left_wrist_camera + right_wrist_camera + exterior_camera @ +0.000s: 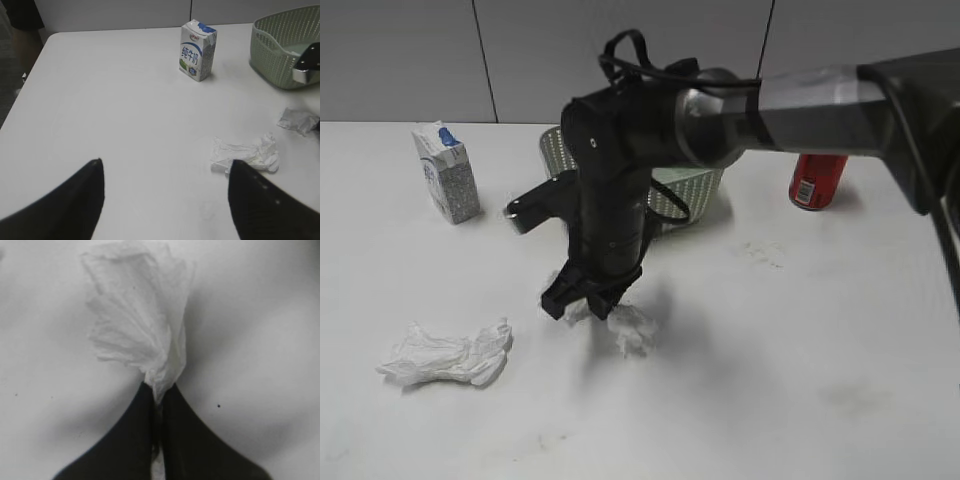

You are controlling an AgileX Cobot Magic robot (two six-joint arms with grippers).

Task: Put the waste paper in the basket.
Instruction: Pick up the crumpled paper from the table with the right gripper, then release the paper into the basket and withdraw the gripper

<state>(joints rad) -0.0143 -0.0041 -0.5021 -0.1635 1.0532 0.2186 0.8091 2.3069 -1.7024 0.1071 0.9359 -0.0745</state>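
1. Right fingers (pixel 159 405) pinched closed across the middle of a waste paper wad (pixel 140 320), which fans out toward 12 o'clock; the thin middle grip suits soft tissue.
2. Left fingers (pixel 165 200) spread wide, holding nothing, hovering over the bench (pixel 125 100).
3. Gripped wad sits low at the bench, at 6 o'clock from the basket (pixel 705 185), not yet in it.
4. Count: two wads visible, gripped one and a loose wad (pixel 445 355) at 8 o'clock; one basket, one carton (pixel 447 172), one red can (pixel 816 180).
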